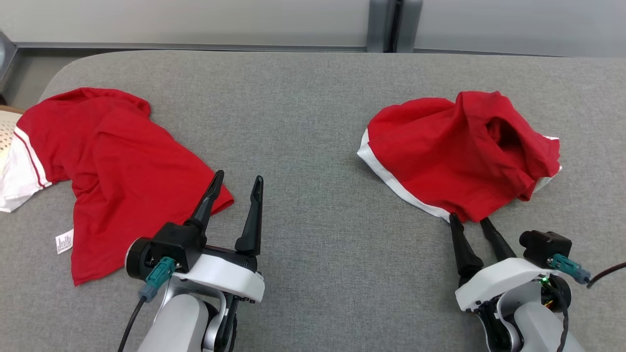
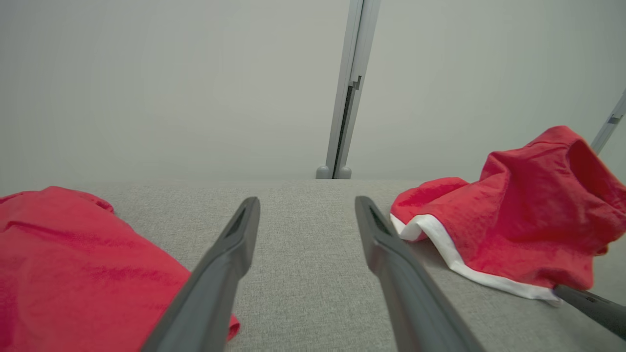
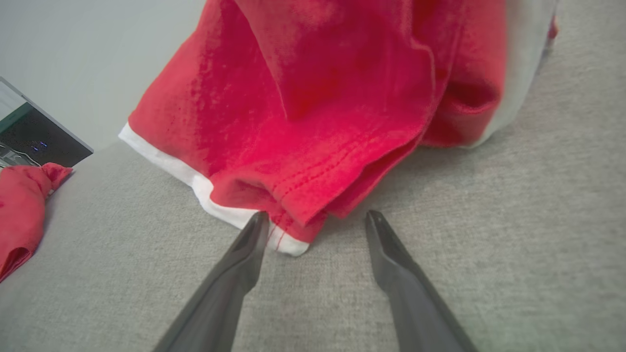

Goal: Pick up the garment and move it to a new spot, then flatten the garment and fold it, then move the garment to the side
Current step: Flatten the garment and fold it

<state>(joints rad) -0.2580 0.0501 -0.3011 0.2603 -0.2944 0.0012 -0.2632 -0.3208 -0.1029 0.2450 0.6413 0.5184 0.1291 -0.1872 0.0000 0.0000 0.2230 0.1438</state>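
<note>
We find two garments on the grey fabric-covered table. The crumpled red garment with white trim sits bunched in a raised heap on the table's right half. The flat red shirt with a white sleeve lies spread on the left half, well apart from the heap, with a small white label at its near edge.

The right gripper stands released, with its jaws spread wide. In the right wrist view, the right gripper brackets the near hem corner of the crumpled garment, and the cloth is not clamped. We cannot tell whether the fingertips touch the cloth.

The left gripper is likewise released and holds nothing. Its outer finger crosses the near right corner of the flat shirt, but it is above the cloth and does not make contact. In the left wrist view, the left gripper points across bare table between the two garments.
</note>
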